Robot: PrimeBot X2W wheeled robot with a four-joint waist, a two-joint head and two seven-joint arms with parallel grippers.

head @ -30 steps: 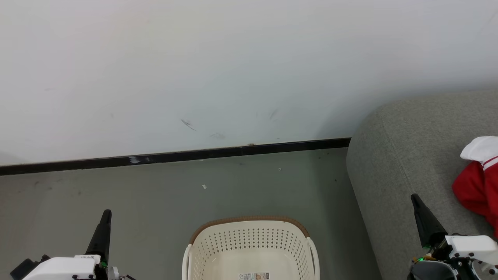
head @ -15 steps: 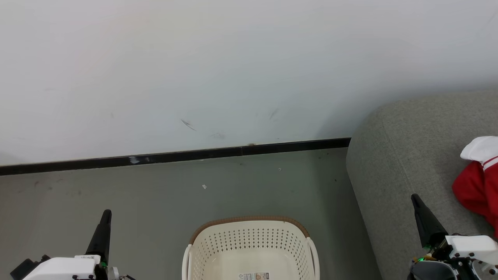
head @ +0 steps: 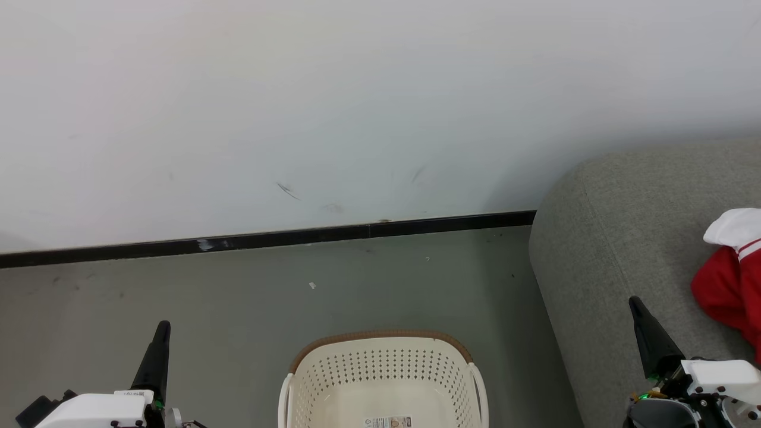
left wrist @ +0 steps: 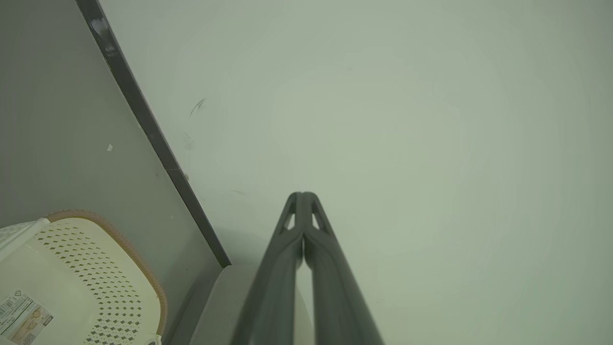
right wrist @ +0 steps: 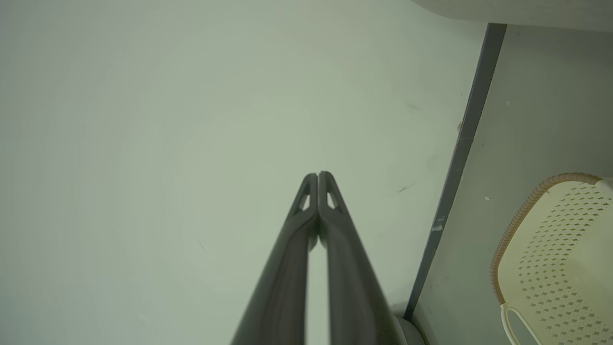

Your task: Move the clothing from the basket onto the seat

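- The left end effector (head: 163,328) is at the lower left of the head view. In the left wrist view (left wrist: 302,196) its two dark fingers are pressed together along their length and hold nothing.
- The right end effector (head: 635,302) is at the lower right. The right wrist view (right wrist: 318,176) shows the same thing: fingers closed tip to tip, with nothing between them.
- The laundry basket (head: 380,334) sits on the floor (head: 297,297) between the two end effectors, about midway, with its long axis running left to right across the head view.
- The part of its inside that shows is bare perforated plastic with a printed label (head: 387,422) on the bottom. The near half is cut off by the bottom edge, so I cannot tell whether any fabric lies there.
- A red jersey (head: 722,291) with a white sleeve lies bunched on the grey sofa seat (head: 618,238) at the right edge of the picture. It runs out of view there, so I cannot tell whether it is one garment or two.
- The deciding relation is that the jersey lies to the right of the right end effector and a little beyond it, well apart from the basket. The right arm is much the nearer to the seat, and the left arm is far from it, across the basket.
- Both end effectors point toward the wall (head: 357,107) above the dark baseboard (head: 267,239), not down into the basket.
- Judging from this, the move looks done or close to it. Any further pick would need an end effector to open and tip down into the hidden near half of the basket.
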